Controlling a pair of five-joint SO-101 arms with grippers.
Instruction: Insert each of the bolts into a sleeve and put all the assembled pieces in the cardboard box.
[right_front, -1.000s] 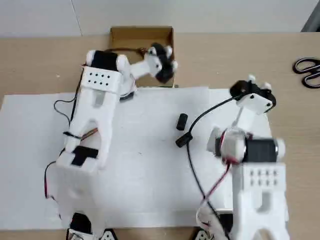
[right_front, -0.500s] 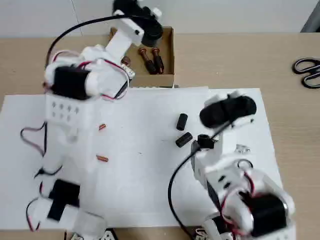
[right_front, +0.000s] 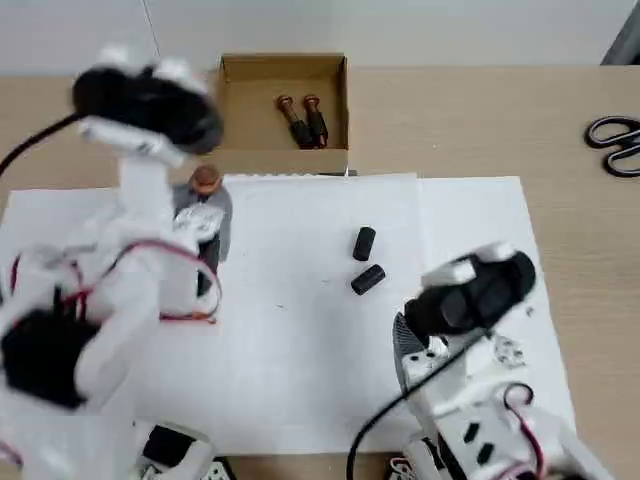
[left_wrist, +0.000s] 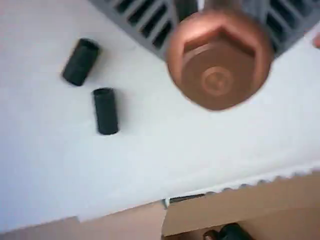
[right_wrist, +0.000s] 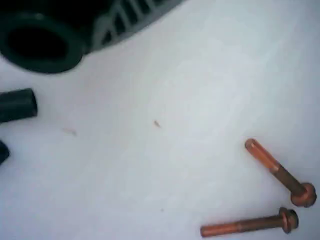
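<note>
The right tool (right_wrist: 46, 41) is clamped on a black sleeve (right_wrist: 30, 50). Beyond it, two loose sleeves (right_front: 367, 279) (right_front: 364, 241) lie on the white paper (right_front: 300, 380). The left tool (right_front: 205, 215) grips a copper bolt (right_front: 207, 180), and its arm blocks the paper's left side. Farthest off, the cardboard box (right_front: 250, 110) holds two assembled pieces (right_front: 315, 120), and scissors (right_front: 598, 130) rest on the counter (right_front: 450, 110).

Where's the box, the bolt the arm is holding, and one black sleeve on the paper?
cardboard box (right_front: 250, 118): high view, bare floor inside.
held bolt (left_wrist: 218, 62): left wrist view, its hexagonal head.
black sleeve (right_front: 364, 241): high view, middle of its side.
</note>
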